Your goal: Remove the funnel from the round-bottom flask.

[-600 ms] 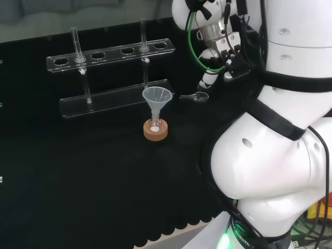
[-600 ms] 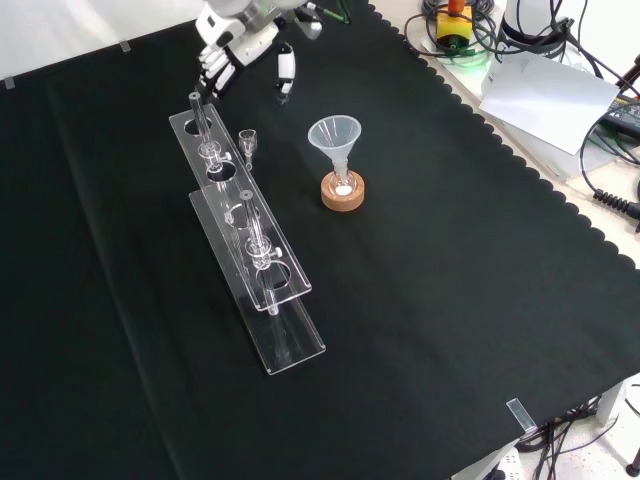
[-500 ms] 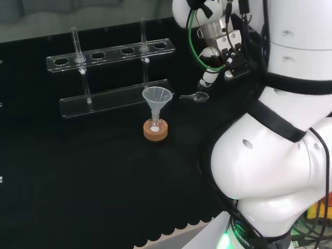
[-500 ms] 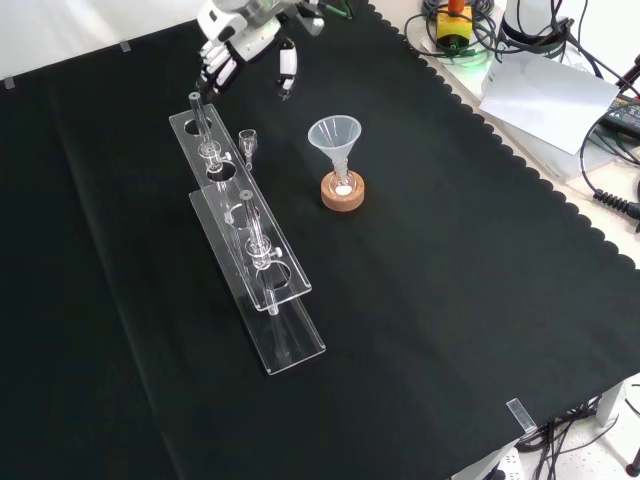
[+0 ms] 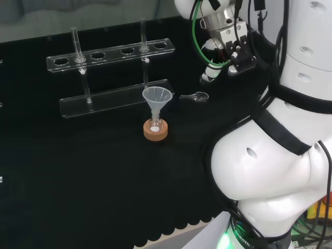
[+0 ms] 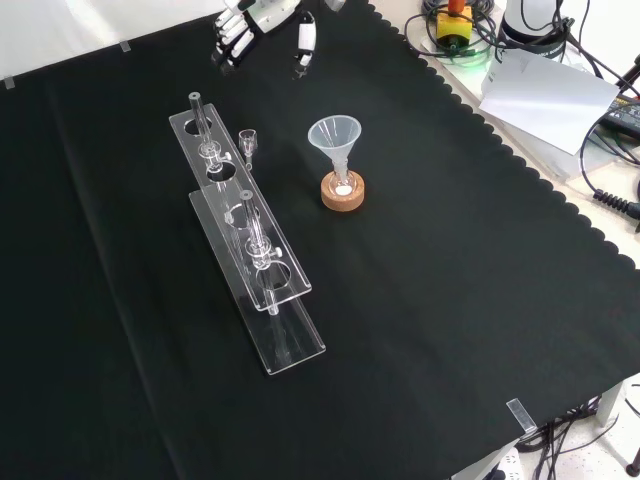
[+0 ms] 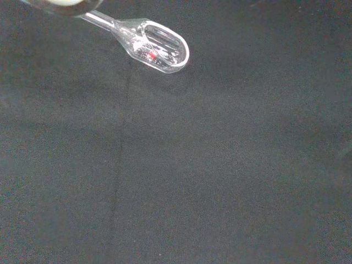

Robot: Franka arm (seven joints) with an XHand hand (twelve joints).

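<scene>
The hand had been raised away from the clear scoop, fingers relaxed, nothing held. The funnel was left seated in the round-bottom flask (cork stand), at the hand's five o'clock in the front view. Removal not begun.
</scene>
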